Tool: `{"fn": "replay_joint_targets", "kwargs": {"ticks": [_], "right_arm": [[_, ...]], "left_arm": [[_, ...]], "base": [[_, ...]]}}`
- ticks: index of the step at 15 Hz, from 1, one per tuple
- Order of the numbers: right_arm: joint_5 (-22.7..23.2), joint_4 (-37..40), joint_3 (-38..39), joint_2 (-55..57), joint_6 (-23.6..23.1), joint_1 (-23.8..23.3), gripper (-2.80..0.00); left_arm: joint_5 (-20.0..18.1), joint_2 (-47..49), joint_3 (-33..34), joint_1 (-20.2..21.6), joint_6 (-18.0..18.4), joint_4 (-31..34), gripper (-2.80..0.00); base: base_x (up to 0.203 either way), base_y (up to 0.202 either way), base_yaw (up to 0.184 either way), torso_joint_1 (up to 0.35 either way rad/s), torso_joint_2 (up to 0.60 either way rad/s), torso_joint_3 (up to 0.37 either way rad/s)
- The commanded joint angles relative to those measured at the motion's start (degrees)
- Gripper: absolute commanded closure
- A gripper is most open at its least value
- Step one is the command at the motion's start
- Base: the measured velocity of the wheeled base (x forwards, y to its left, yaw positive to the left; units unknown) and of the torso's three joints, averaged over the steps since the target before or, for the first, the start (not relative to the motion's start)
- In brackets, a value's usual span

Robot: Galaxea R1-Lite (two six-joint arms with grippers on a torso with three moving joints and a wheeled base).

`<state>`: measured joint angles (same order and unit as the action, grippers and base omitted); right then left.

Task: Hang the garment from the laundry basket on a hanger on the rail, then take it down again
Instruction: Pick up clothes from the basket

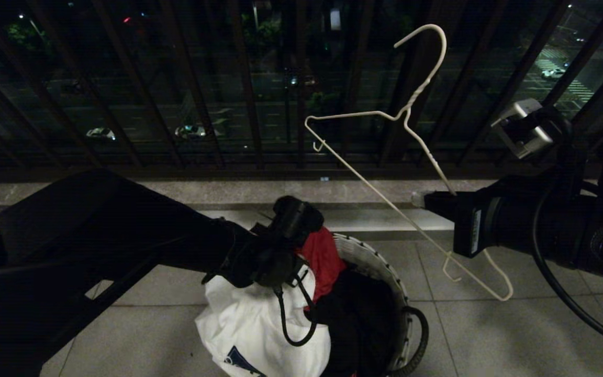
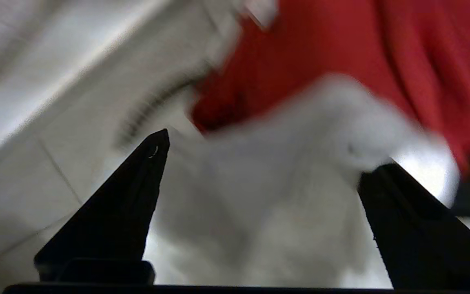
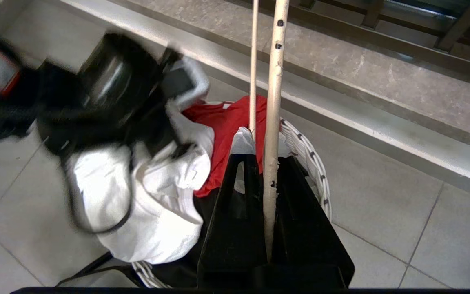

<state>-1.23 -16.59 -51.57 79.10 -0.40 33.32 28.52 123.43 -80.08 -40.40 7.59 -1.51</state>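
On the tiled balcony floor (image 1: 490,335) our left gripper (image 2: 259,171), jaws apart, hovers over the white T-shirt (image 1: 259,324) draped on the round white woven basket (image 1: 380,262); our right gripper (image 3: 264,163) clamps the thin white wire hanger (image 1: 416,94).

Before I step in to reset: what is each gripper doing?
Left gripper: open, over the white T-shirt.
Right gripper: shut on the thin white wire hanger.

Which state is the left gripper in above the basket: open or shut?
Open. The left gripper has its two black fingers spread wide apart, with the white T-shirt showing between them, not pinched.
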Motion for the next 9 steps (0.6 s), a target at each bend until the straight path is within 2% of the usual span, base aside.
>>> {"fn": "replay_joint_targets", "kwargs": {"ticks": [1,5,7,9], "right_arm": [[0.0,-0.1,0.0,0.0,0.0,0.0,0.0],[0.0,-0.2,0.0,-0.1,0.1,0.0,0.0],[0.0,-0.1,0.0,-0.2,0.1,0.0,0.0],[0.0,-0.1,0.0,-0.2,0.1,0.0,0.0]], "left_arm": [[0.9,1.0,-3.2,0.9,0.8,-0.1,-2.8],[1.9,-1.8,-4.1,1.0,1.5,0.0,-2.8],[4.4,-2.8,-3.9,1.0,1.3,-0.1,-2.8],[5.0,-4.5,-3.6,0.9,1.0,-0.1,-2.8]], "base": [[0.0,0.0,0.0,0.0,0.0,0.0],[0.0,0.0,0.0,0.0,0.0,0.0],[0.0,0.0,0.0,0.0,0.0,0.0],[0.0,0.0,0.0,0.0,0.0,0.0]]}}
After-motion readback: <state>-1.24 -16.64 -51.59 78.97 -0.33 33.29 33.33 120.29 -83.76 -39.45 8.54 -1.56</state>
